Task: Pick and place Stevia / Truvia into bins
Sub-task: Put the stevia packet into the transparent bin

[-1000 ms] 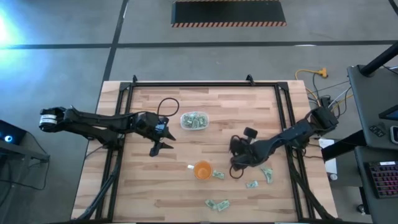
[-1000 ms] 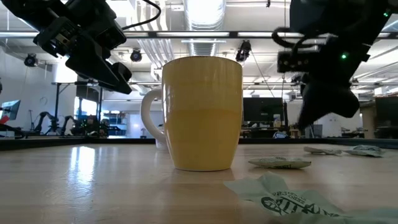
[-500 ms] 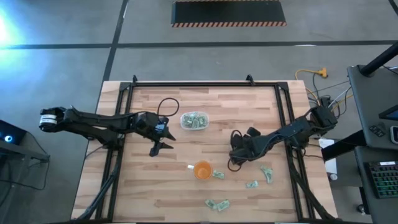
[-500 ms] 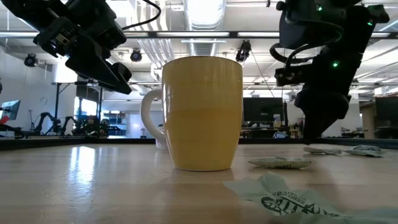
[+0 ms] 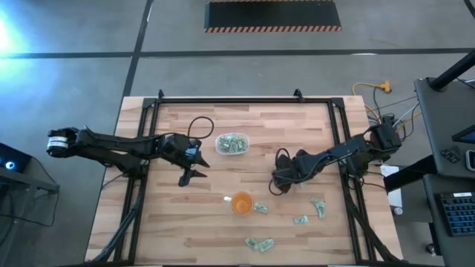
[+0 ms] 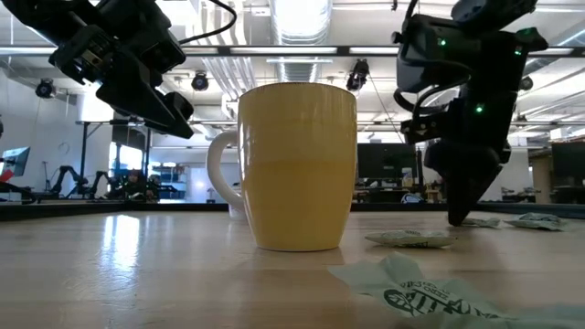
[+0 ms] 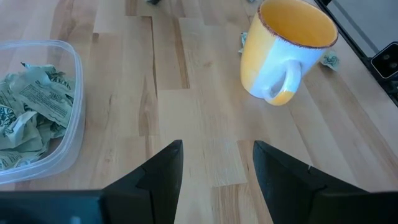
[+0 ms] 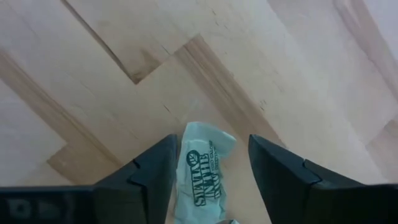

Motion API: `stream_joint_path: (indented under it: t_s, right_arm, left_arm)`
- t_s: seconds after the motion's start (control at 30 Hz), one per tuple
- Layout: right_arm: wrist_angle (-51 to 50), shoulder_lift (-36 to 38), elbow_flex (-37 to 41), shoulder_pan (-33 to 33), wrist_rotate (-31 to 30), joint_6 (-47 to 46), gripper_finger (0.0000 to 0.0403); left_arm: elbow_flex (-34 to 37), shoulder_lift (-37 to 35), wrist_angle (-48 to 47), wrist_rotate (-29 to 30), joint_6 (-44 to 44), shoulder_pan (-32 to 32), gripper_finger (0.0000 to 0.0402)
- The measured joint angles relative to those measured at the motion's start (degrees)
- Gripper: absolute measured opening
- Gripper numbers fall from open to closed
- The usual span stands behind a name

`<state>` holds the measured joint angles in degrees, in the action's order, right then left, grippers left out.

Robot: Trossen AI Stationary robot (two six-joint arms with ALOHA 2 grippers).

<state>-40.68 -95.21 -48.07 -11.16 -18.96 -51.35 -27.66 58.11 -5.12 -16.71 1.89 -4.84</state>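
A pale green and white Stevia sachet (image 8: 202, 171) lies flat on the wooden table (image 5: 245, 133), directly between the two dark fingers (image 8: 152, 171) of the right gripper (image 5: 280, 185). In the right wrist view those fingers stand apart on either side of the sachet with a gap showing on each side, so the gripper is open and holds nothing. From above, this gripper sits right of the orange cup (image 5: 242, 202), pointing down at the table.

More sachets lie loose on the boards: one just beside the cup (image 5: 260, 208), two further right (image 5: 318, 206) (image 5: 300, 219), and a small cluster nearer the table's front edge (image 5: 259, 242). The clear tub (image 5: 231, 144), already holding a heap of crumpled sachets (image 7: 31, 115), stands well apart from the right gripper, up and to the left of the cup.

The left gripper (image 5: 187, 178) hovers near the tub with its fingers (image 7: 158, 171) spread open and empty
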Motion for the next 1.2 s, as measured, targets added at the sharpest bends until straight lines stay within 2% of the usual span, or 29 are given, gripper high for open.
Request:
stream_joint_path:
  t_s: [0.23,0.67,0.93,1.2]
  right_arm:
    - [1.37,0.20,0.61,0.85,1.97,0.54,0.0157]
    - [4.14,0.05,0.76,0.77,2.53,7.55,0.0015]
    - [9.92,-0.19,0.70,0.83,-0.40,15.41,0.0009]
    - [20.29,-0.19,-1.10,1.47,-10.77,29.64,0.0008]
  left_arm:
    - [0.00,0.00,-0.06,0.01,0.00,-0.01,0.0178]
    - [0.00,0.00,-0.05,0.01,0.00,-0.01,0.0178]
    - [0.00,0.00,-0.02,0.02,0.00,-0.01,0.0178]
    - [0.02,0.02,0.11,0.02,0.04,0.00,0.0178]
